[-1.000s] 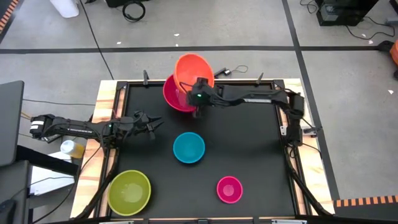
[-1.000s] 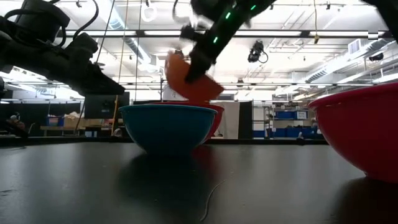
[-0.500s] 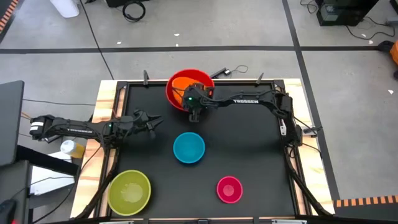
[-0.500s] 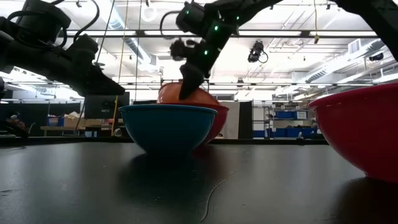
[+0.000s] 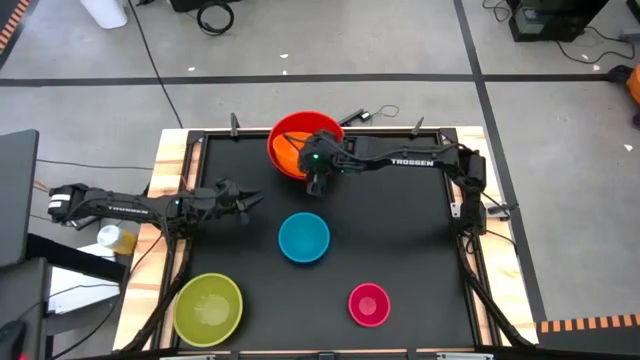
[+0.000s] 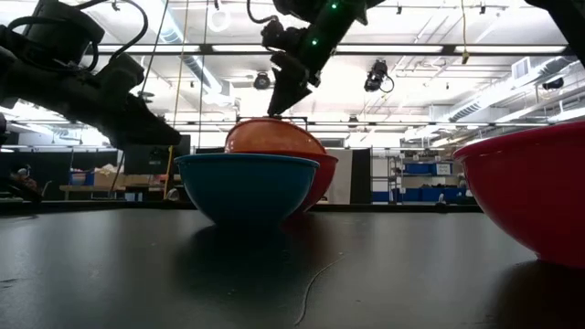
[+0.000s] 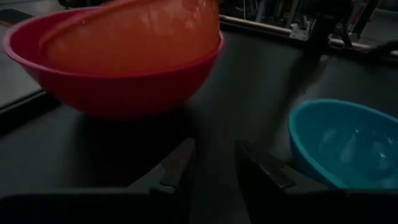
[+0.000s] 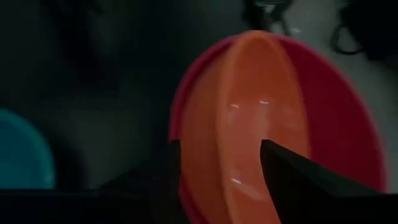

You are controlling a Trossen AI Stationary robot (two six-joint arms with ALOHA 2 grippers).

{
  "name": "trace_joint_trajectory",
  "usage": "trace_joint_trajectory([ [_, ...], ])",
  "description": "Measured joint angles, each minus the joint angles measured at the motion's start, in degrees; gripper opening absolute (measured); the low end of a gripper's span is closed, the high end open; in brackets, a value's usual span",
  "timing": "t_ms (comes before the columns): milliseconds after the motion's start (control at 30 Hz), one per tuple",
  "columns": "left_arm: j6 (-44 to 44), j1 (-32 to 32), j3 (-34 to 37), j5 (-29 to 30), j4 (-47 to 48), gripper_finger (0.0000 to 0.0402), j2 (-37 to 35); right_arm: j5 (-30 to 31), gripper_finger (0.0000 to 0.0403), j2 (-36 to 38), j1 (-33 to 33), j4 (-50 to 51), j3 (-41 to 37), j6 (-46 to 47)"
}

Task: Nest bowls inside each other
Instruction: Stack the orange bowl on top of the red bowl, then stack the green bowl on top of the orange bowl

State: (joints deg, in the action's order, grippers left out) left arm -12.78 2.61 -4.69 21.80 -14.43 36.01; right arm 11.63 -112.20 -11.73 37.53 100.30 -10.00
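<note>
The orange bowl (image 5: 292, 150) lies tilted inside the red bowl (image 5: 300, 125) at the far middle of the table, its rim leaning on the red bowl's rim (image 7: 124, 68). My right gripper (image 6: 278, 100) hangs open just above the orange bowl (image 8: 249, 124) and touches nothing. The blue bowl (image 5: 303, 238) stands at the table's middle, the yellow-green bowl (image 5: 208, 308) at the near left, and the pink bowl (image 5: 369, 304) at the near right. My left gripper (image 5: 250, 199) waits open, low over the table's left side, pointing between the red and blue bowls.
The black tabletop has a wooden frame (image 5: 165, 170) around it. In the low view the pink bowl (image 6: 530, 192) stands large at the right and the blue bowl (image 6: 247, 187) covers part of the red one. Bare black surface lies between the bowls.
My right gripper has brought the orange bowl, held tilted above the red bowl's far rim, down into the red bowl. It has then opened, let go and risen a little. The orange bowl now rests tilted in the red bowl.
</note>
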Motion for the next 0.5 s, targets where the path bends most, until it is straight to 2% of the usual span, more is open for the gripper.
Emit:
trace_joint_trajectory([
  [67,-0.1,-0.3,0.0,0.0,0.2,0.0117,0.0,-4.9,0.0219,0.0,-0.2,-1.6,-2.5,0.1],
  [133,-0.2,-0.3,0.0,0.0,0.2,0.0117,0.0,-6.3,0.0214,-0.1,-0.5,-3.4,-5.2,1.2],
  [367,-1.5,-0.3,0.0,0.0,2.4,0.0117,0.0,0.4,0.0210,-0.1,-1.6,-11.2,-13.1,3.0],
  [500,-1.7,-0.3,0.0,-0.3,3.0,0.0117,0.0,7.0,0.0210,0.2,-0.7,-12.4,-14.5,2.3],
])
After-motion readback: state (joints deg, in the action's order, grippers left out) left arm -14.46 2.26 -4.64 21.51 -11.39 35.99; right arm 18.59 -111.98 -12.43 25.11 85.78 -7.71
